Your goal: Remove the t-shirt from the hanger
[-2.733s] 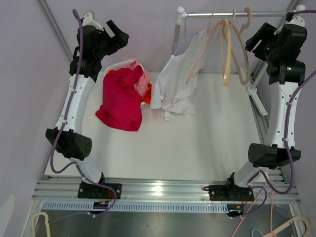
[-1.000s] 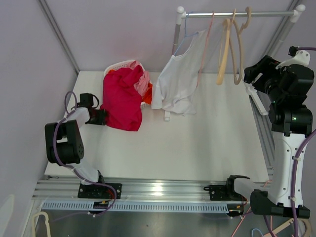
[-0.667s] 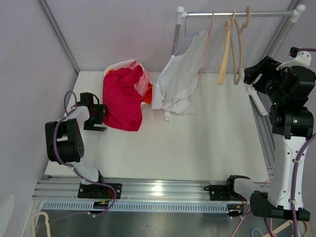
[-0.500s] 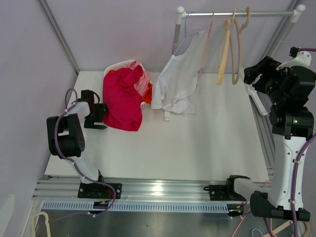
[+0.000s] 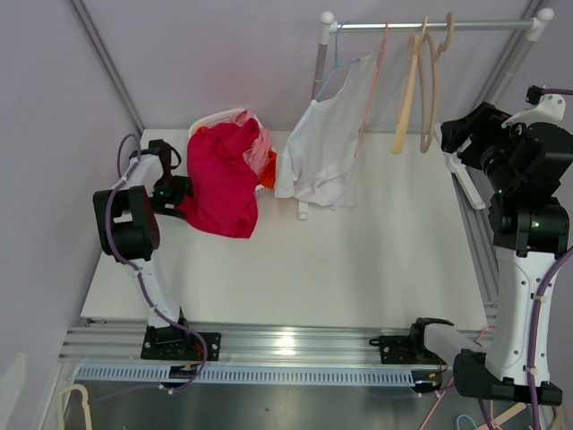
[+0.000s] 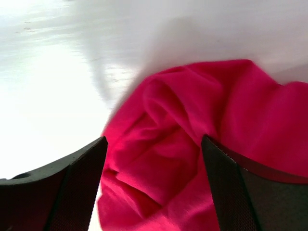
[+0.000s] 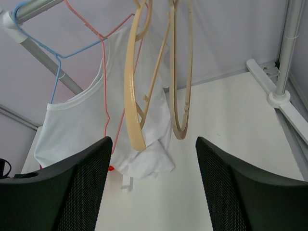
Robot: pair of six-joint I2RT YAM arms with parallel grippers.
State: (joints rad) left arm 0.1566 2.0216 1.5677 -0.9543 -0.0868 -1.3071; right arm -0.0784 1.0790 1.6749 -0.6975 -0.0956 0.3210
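Approach: right gripper (image 7: 153,142), jaws apart, faces the t-shirt (image 7: 72,139) on its blue hanger (image 7: 57,57); left gripper (image 6: 153,144) gapes, apparently empty, by red cloth (image 6: 192,120); next, pinch the red cloth with the left gripper

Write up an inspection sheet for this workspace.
Surface: white table, no marks seen.
Job's things: white t-shirt hanging on the blue hanger on the rail.
Clutter: red garment spilling from a basket; pink hanger and tan hangers empty.
Grippers: left gripper open at the red garment; right gripper open, facing the hangers.
Cables: purple cable looped along the left arm.
Surroundings: plain walls.
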